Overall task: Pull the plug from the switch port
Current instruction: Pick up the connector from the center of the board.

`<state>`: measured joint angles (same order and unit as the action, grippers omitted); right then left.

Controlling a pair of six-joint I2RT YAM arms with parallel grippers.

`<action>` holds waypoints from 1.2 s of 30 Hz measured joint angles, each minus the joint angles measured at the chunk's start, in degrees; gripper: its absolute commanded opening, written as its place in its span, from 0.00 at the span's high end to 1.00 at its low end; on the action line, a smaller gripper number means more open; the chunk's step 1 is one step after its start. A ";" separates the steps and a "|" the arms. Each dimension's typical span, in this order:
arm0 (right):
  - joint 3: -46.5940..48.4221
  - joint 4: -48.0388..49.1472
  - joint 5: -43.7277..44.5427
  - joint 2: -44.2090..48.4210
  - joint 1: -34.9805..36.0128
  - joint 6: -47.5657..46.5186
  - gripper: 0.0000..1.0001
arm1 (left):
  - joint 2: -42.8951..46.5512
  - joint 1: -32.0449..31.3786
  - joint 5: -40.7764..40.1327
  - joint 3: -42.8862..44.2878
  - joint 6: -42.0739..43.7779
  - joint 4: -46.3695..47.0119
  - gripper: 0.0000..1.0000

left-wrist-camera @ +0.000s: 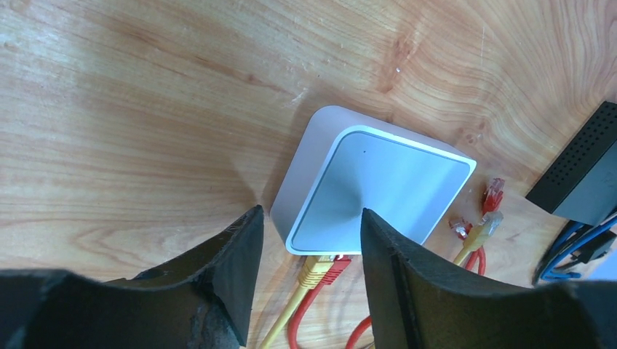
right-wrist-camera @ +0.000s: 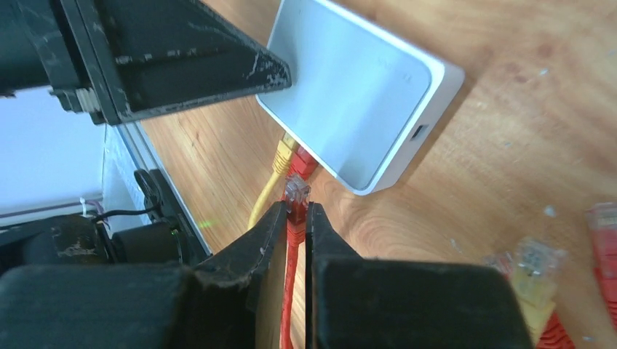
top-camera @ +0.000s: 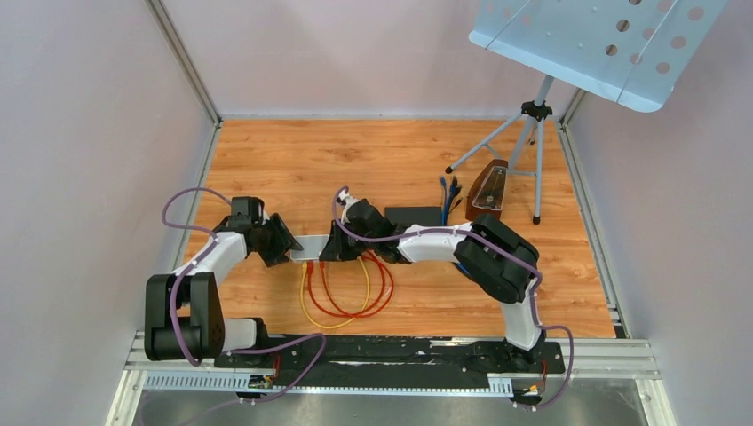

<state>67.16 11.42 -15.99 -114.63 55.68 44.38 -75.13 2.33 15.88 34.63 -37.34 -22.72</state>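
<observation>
Pretty much past the pulling stage here, and the plug is out as far as can be judged. The white switch [left-wrist-camera: 385,189] is sat flat on the wooden bench [left-wrist-camera: 145,109], between the two arms, with its port side turned towards the robot.

A red plug [right-wrist-camera: 297,190] is pinched in the right gripper [right-wrist-camera: 295,211], which is clamped tight on the cable just behind the connector. So the grab part can be counted as done.

The tricky bit is in the right wrist view. The clear tip of that plug looks like it's sitting just short of the switch edge, and another red bit [right-wrist-camera: 303,163] is seen right at the port beside the yellow plug [right-wrist-camera: 281,156]. That's a separate plug seated in there, not the front of the same one, so "out" can be called.

The left gripper [left-wrist-camera: 307,214] is held with its fingers apart, straddling the near corner of the switch. A sliver of gap is seen on one side, so the switch looks bracketed rather than squeezed. A few loose plugs [left-wrist-camera: 493,196] are lying on the bench just beyond the switch, near a black box [left-wrist-camera: 578,174].

What's left, at a guess: the red plug has to be let go of and the gripper backed away.
</observation>
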 measured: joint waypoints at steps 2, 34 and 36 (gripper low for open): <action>0.15 -0.13 0.17 0.57 -0.76 -0.20 0.82 | 0.55 0.00 -0.15 0.00 -0.02 -0.33 0.36; -3.19 -18.97 -14.19 4.76 5.05 -16.76 0.61 | 18.27 -0.07 -6.99 1.31 -2.08 -7.19 0.11; -2.67 -19.78 -14.12 3.96 5.27 -17.31 0.61 | 19.58 -0.07 -8.26 1.33 -2.25 -7.91 0.09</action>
<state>64.49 -8.36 -30.11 -110.67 60.95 27.07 -55.55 2.26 7.62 35.97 -39.59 -30.63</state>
